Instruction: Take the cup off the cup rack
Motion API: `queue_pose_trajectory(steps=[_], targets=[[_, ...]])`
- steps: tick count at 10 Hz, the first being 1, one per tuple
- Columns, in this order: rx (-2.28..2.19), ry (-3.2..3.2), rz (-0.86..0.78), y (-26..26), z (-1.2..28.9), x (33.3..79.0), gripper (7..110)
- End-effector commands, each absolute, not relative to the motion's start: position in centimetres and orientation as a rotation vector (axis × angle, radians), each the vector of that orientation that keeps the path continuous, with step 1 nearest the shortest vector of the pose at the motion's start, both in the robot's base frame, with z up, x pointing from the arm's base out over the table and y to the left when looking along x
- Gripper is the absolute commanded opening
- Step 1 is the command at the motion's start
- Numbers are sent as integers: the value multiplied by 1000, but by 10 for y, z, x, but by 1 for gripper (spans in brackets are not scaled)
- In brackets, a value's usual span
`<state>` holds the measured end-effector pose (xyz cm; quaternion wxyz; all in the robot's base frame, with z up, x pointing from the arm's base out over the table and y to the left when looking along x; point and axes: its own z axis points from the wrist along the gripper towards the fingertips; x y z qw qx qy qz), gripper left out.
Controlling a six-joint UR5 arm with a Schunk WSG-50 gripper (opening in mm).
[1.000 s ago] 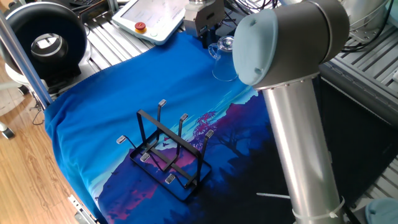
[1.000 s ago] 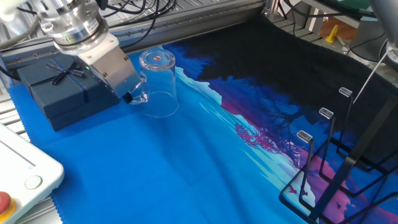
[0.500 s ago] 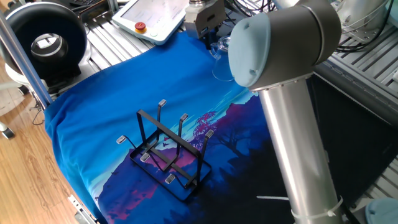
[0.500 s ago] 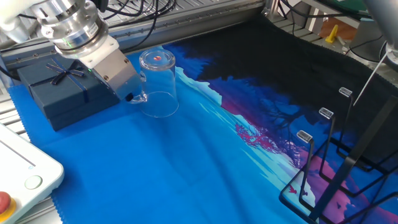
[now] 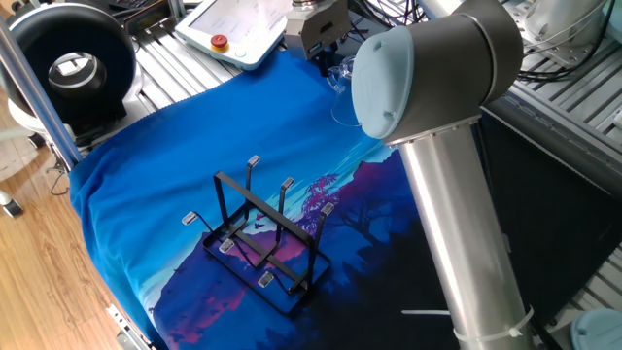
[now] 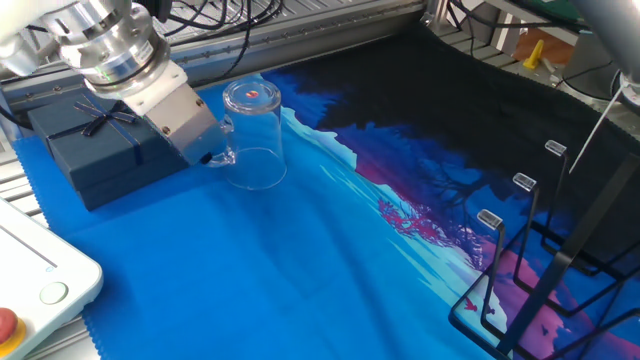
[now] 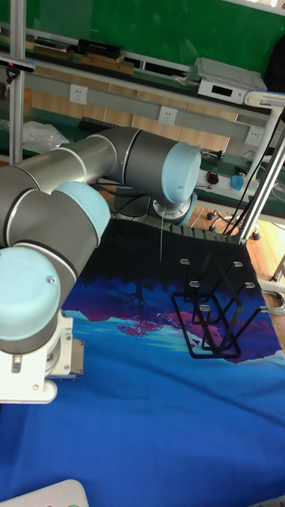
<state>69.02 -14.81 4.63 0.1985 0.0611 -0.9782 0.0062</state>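
The clear cup (image 6: 254,136) stands upside down on the blue cloth, far from the black cup rack (image 6: 530,270). My gripper (image 6: 207,156) sits low at the cup's left side, right at its loop handle (image 6: 226,155), and has closed to a small gap, with the cup resting on the cloth. In one fixed view the rack (image 5: 262,241) stands empty mid-cloth, and the cup (image 5: 342,89) is half hidden behind my arm's grey elbow (image 5: 428,68). The tall fixed view holds the rack (image 7: 218,318), with the cup hidden.
A dark blue gift box (image 6: 100,150) lies right behind the gripper. A white teach pendant (image 5: 238,27) with a red button sits at the cloth's far edge. A black round device (image 5: 73,68) stands off the table's corner. My arm's long grey link (image 5: 466,233) crosses the right side.
The gripper and wrist have slid slightly left and back from the cup. The cup has stayed still on the cloth. The elbow has shifted a little left.
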Motion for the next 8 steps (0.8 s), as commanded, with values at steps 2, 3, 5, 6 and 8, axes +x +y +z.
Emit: queue_pose_trajectory(steps=[2,3,5,6,8], targets=[[144,-2703,29,-150,52,684,7],[141,-2699,27,-149,53,683,7],[133,-2688,40,-151,54,681,7],[134,-2688,38,-150,55,682,7],[135,-2684,29,-148,60,681,7]])
